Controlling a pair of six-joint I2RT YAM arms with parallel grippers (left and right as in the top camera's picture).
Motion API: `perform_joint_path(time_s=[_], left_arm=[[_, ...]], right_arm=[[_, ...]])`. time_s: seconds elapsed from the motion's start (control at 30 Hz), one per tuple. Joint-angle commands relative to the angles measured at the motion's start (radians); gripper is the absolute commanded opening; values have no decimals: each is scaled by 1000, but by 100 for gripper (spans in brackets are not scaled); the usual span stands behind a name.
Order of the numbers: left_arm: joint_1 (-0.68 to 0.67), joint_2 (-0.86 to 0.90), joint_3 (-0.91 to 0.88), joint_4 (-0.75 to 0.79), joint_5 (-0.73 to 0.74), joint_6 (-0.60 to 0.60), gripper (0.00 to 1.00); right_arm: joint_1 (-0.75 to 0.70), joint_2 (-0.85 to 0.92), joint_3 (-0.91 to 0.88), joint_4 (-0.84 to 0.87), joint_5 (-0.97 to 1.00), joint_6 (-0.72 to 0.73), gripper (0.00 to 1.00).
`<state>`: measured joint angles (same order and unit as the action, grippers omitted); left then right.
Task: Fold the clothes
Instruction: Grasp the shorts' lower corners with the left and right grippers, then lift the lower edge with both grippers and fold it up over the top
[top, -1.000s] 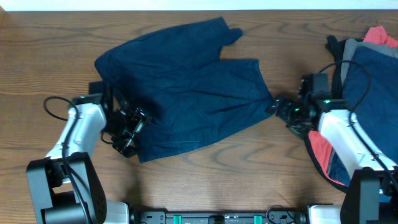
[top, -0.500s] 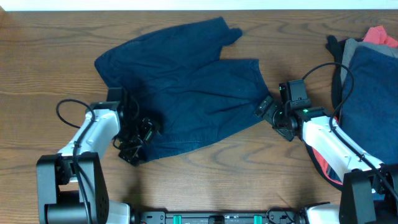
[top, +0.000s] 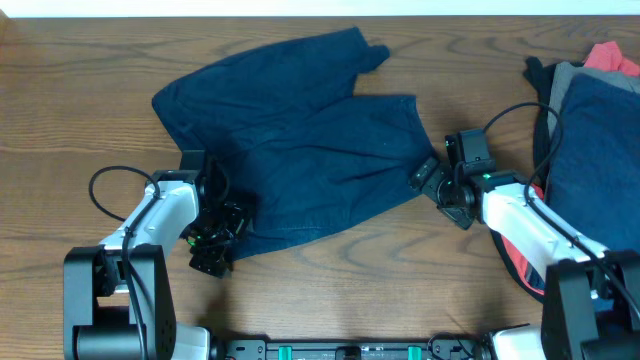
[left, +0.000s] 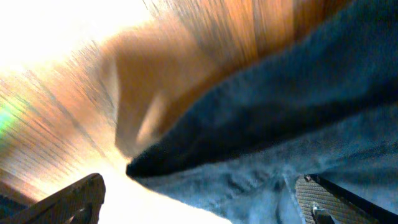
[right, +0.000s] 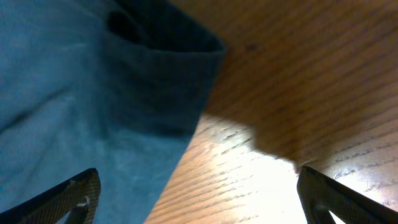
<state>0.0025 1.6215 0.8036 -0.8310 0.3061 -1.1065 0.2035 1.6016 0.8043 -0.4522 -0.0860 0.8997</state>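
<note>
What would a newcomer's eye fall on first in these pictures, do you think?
A large navy garment lies spread in the centre, the open left gripper at its near-left corner, the open right gripper at its right corner. A clothes pile sits far right.

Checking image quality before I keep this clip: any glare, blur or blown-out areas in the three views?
Overhead: sharp and evenly lit, navy garment and table grain crisp. Left wrist: streaky blur throughout, upper left blown out white, cloth edge soft. Right wrist: bright glare patch on the wood at lower centre, dark shadow just above it, fabric slightly soft.
</note>
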Motion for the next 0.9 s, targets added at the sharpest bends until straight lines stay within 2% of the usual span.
perform_joint_path(time_s=[0.0,0.23,0.33,0.5,0.6,0.73,0.77,0.83,0.87], left_arm=[[-5,-2,-9,14,-63,-68,97],[-40,-2,-56,75,-70,-129,93],[-56,-2,-81,96,-85,-174,85],[-66,-2,-86,97,-91,-179,83],[-66,-2,-86,93,-91,-178,76],[-66,-9,-86,74,-91,-161,61],[-66,-14,-85,74,-91,-142,48],[-66,-27,-85,73,-91,-103,6],[-66,-34,-85,72,-91,-98,6]], right_arm=[[7,30,-8,-4,0,12,99],[7,33,-8,0,0,12,99],[7,33,-8,-1,0,12,99],[6,33,-8,7,0,12,98],[6,33,-8,21,1,13,94],[5,33,-7,66,1,29,92],[5,33,-7,82,1,32,92],[4,33,-7,122,1,32,92],[4,33,-7,142,6,32,92]])
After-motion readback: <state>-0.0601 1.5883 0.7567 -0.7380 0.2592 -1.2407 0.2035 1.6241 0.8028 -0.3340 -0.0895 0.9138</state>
